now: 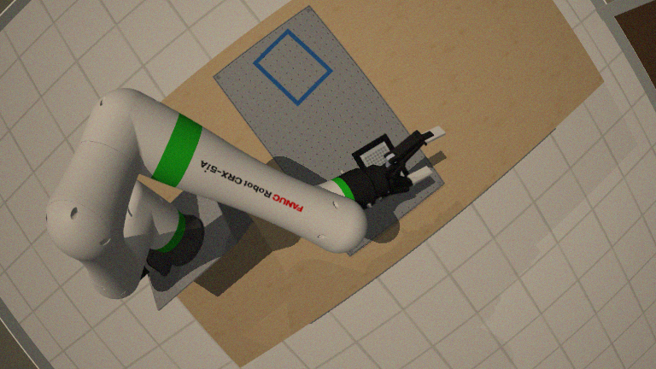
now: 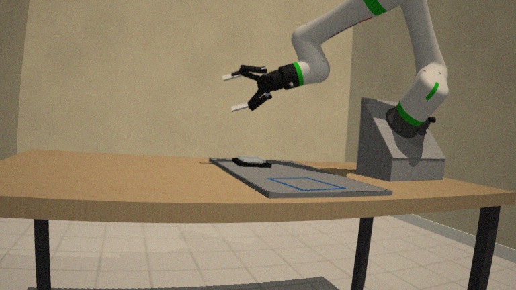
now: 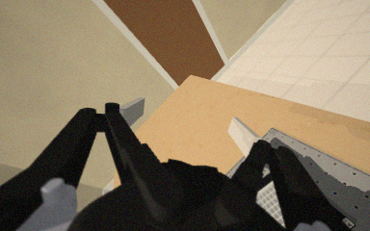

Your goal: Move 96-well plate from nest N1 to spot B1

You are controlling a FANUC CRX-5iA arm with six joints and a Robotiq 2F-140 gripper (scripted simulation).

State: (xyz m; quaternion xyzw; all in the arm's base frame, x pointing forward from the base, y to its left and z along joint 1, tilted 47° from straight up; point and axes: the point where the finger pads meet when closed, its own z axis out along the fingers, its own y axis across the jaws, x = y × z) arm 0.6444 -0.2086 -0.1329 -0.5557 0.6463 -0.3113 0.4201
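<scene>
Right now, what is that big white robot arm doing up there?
It is getting ready to pick something up. Its gripper is wide open and holds nothing, high above the grey deck. The 96-well plate sits in its black nest. The blue taped outline awaits it.

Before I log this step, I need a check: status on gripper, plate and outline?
Gripper open, empty, high above the deck. Plate flat in its nest. Blue outline holds nothing; nothing between.
</scene>
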